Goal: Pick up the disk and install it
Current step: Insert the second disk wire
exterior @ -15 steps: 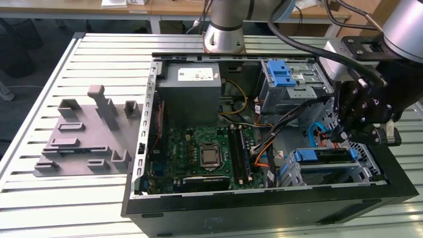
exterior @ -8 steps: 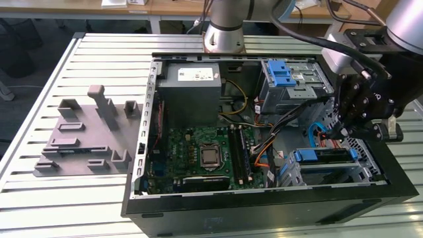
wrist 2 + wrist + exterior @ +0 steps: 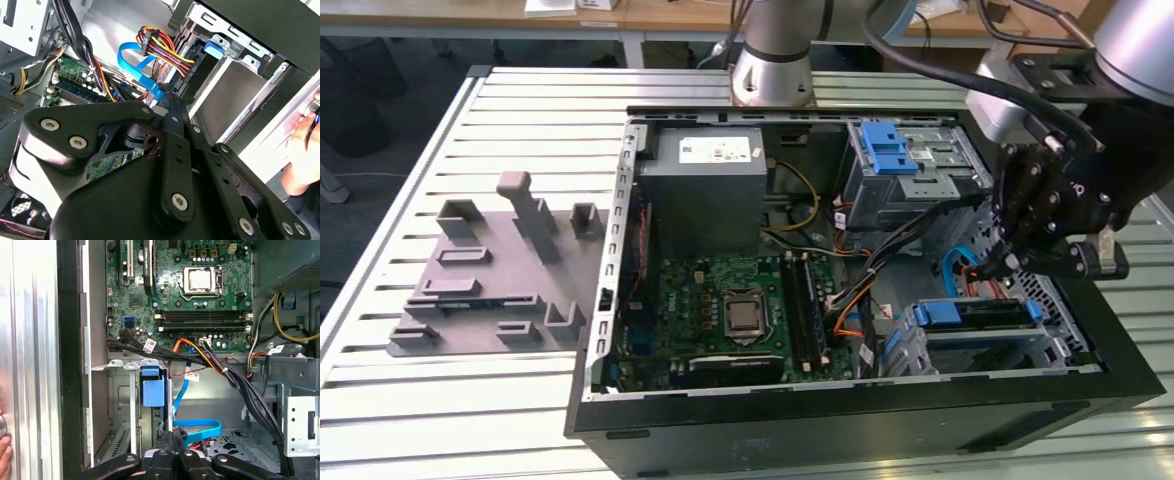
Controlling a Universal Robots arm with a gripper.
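Observation:
The disk (image 3: 971,314) lies slotted in the lower drive bay at the front right corner of the open computer case (image 3: 854,420). Its blue rail end faces the case's inside. In the first wrist view that blue end (image 3: 151,386) sits in the bay's mouth, and in the second wrist view it (image 3: 212,48) shows at the bay's far end. My gripper (image 3: 985,271) hangs just behind the bay, over the cables, apart from the disk. Its fingers (image 3: 165,441) are pressed together and hold nothing. In the second wrist view the gripper (image 3: 172,102) points at the cable bundle.
A blue flat cable (image 3: 200,428) and orange and black cable bundles (image 3: 215,362) run under the gripper. A silver cage with a blue latch (image 3: 897,152) stands at the case's back right. A grey fixture plate (image 3: 494,285) lies left of the case. A person's hand (image 3: 301,147) rests beside the case.

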